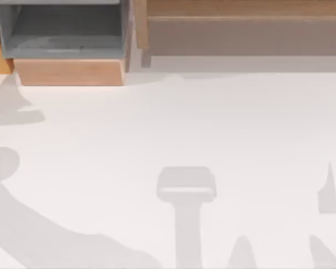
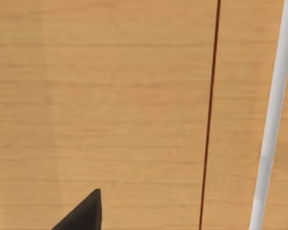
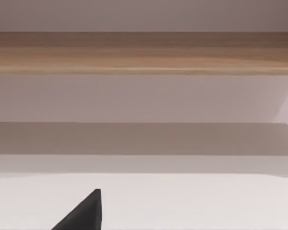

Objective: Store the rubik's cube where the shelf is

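Observation:
The rubik's cube is out of view. The shelf (image 1: 246, 8) runs along the back right of the table as a long light-brown board. It has a wooden upright end (image 1: 141, 25) and a shaded grey-brown recess (image 1: 246, 36) below. The right wrist view faces the shelf (image 3: 144, 52) edge-on, above the shaded recess and the white tabletop. A dark tip of my right gripper (image 3: 86, 213) juts in there, with nothing on it. A dark tip of my left gripper (image 2: 86, 213) sits close over a light-brown wooden surface (image 2: 110, 96); which piece of furniture that is, I cannot tell.
A boxy wooden compartment (image 1: 70, 72) with a grey interior stands at the back left, next to the shelf's end. The white table (image 1: 168, 129) carries soft arm shadows along its left side and front edge. A thin dark seam (image 2: 210, 120) and a white bar (image 2: 273, 120) cross the wood.

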You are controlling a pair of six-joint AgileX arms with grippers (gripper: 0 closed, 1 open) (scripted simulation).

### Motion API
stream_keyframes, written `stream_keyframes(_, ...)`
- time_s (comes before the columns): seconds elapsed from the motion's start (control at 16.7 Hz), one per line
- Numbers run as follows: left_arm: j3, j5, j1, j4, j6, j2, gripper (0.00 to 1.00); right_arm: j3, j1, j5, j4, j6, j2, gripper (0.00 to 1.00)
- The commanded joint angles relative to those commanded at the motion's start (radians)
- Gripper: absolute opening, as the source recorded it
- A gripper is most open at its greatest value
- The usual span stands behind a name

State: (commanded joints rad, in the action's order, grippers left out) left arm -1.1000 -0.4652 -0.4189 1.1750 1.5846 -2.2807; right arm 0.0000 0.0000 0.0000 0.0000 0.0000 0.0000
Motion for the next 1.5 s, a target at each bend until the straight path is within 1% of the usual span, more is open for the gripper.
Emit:
stream_keyframes(0.18,-0.012,0.004,0.004,-0.009,-0.001,-0.004,1.00,0.000,0.000,0.000,0.000,0.000,0.000,1.00)
stream_keyframes(0.48,-0.108,0.023,0.024,-0.057,-0.001,-0.050,1.00,0.000,0.000,0.000,0.000,0.000,0.000,1.00)
stream_keyframes(0.72,-0.115,0.025,0.025,-0.060,-0.001,-0.054,1.00,0.000,0.000,0.000,0.000,0.000,0.000,1.00)
stream_keyframes(1.5,-0.115,0.025,0.025,-0.060,-0.001,-0.054,0.02,0.000,0.000,0.000,0.000,0.000,0.000,1.00)
